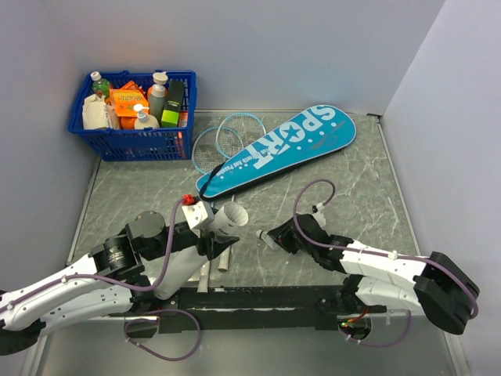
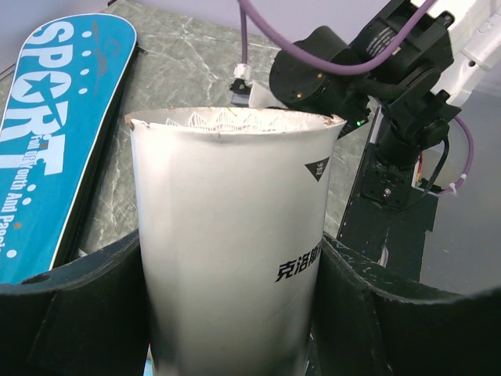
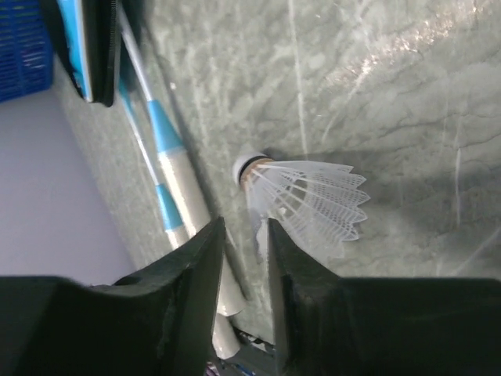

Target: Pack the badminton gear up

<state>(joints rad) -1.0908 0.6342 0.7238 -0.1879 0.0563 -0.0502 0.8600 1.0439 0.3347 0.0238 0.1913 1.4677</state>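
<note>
My left gripper (image 1: 210,229) is shut on a white cardboard tube (image 1: 228,217), held tilted above the table. In the left wrist view the tube (image 2: 227,235) fills the space between the fingers (image 2: 78,305), and white feather tips show inside its rim. My right gripper (image 1: 272,237) is closing on the skirt edge of a white shuttlecock (image 3: 309,200), just right of the tube's mouth. The teal "SPORT" bag (image 1: 282,147) lies diagonally at mid-table. Two light-blue rackets (image 1: 231,135) lie partly under it, with their handles (image 3: 184,196) pointing toward the near edge.
A blue basket (image 1: 133,142) of bottles stands at the back left. Grey walls close the left, back and right sides. The arms' black base rail (image 1: 266,298) runs along the near edge.
</note>
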